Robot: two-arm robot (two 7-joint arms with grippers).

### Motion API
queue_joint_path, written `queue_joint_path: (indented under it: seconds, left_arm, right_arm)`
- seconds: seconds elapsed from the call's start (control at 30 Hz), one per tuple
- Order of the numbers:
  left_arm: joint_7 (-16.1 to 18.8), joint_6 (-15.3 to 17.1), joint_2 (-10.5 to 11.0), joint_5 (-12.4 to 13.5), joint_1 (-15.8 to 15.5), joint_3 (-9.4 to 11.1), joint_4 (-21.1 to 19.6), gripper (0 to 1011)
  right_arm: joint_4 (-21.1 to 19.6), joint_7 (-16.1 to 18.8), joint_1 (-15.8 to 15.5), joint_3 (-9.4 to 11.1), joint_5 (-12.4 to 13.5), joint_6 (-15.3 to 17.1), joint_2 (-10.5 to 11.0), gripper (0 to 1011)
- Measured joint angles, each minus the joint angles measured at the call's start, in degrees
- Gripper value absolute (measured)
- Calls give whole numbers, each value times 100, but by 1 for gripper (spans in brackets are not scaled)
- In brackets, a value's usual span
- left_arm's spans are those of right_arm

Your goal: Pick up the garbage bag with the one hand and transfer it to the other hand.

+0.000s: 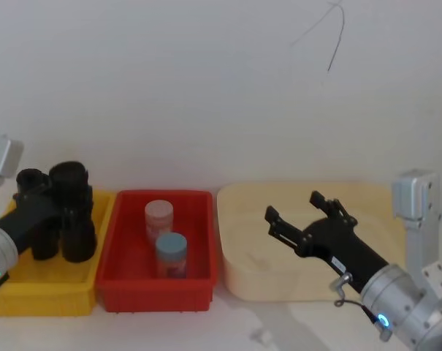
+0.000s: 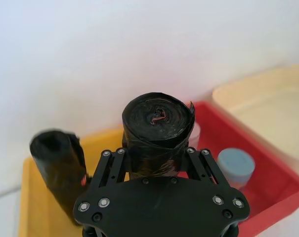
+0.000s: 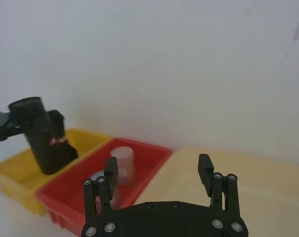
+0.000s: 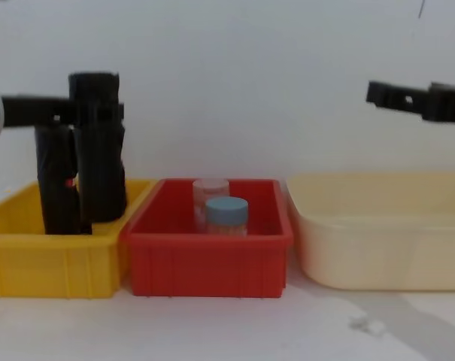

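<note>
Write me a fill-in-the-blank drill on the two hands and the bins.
1. The left hand is ____ on the bag.
2. The right hand hangs over the cream tray with its fingers ____.
3. The red bin holds ____ jars.
4. A second black roll stands in the yellow bin, on the bag's ____ side.

Missing words: shut; open; two; left.
</note>
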Motion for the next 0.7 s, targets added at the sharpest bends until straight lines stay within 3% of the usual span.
queue_joint_path:
  seconds: [0.3,0.7]
  left_arm:
    - [-303,227,111,-208,-235,-22,-323,469]
    - [-718,666,111,-635,-580,32,-525,469]
  right_arm:
    - [-6,450,373,-91,247,252,162,1000]
    - [67,937,615,-326,313,281,401,1000]
